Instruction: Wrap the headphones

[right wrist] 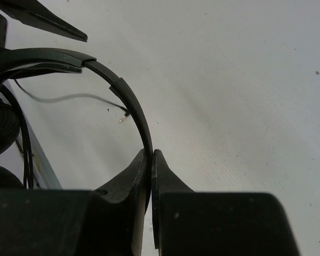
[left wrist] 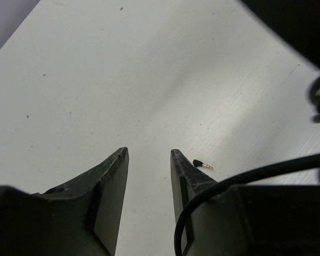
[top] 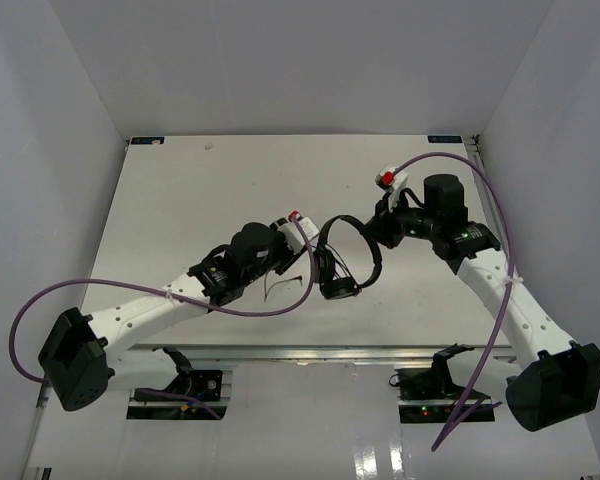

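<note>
The black headphones [top: 342, 270] hang just above the table middle, the thin headband [top: 365, 232] arching up and the earcups [top: 337, 286] low. My right gripper [top: 372, 230] is shut on the headband; in the right wrist view the band [right wrist: 125, 93] runs down between the closed tips [right wrist: 151, 154]. The thin cord [top: 280, 297] trails left on the table, and its plug [right wrist: 122, 118] lies loose. My left gripper [top: 306, 238] is just left of the headphones, open and empty [left wrist: 149, 154]. The plug [left wrist: 202, 165] lies beside its right finger, and a cord [left wrist: 256, 173] crosses its body.
Thick purple robot cables [top: 240, 308] loop from both arms, one [top: 480, 190] arching over the right arm. White walls close in the table [top: 180, 200] on three sides. The arm bases and metal rail [top: 310, 352] are at the near edge.
</note>
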You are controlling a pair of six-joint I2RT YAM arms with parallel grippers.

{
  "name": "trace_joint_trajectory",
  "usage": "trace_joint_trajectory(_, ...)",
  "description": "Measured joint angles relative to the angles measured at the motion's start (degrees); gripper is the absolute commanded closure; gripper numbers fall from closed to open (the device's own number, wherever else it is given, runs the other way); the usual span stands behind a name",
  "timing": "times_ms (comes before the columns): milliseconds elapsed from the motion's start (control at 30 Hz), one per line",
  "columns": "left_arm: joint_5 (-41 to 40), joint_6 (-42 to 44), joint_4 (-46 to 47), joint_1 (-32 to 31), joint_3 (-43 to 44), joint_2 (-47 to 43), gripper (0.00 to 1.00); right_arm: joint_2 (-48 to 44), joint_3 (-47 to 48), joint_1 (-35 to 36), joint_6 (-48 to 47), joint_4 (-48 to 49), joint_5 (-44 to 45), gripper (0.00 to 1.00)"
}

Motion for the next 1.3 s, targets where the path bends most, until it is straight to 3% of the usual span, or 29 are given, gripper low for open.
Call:
trace_joint_trajectory(567, 15.4, -12.2, 16.0, 5.5, -10.5, -0.5, 0.55, 2.1, 7.7, -2.6, 7.7, -4.0, -15.2, 0.92)
trace_joint_trajectory(1100, 21.4, -21.3, 28.8, 6.9, -17.0, 5.5, 0.70, 3.5, 14.3, -8.4, 17.4, -2.7, -20.1, 0.92)
trace_joint_trajectory(1300, 23.5, -24.0, 33.1, 6.9, -18.6, 6.9, 0.61, 3.8, 14.5, -9.5, 20.5, -0.8, -21.1, 0.92)
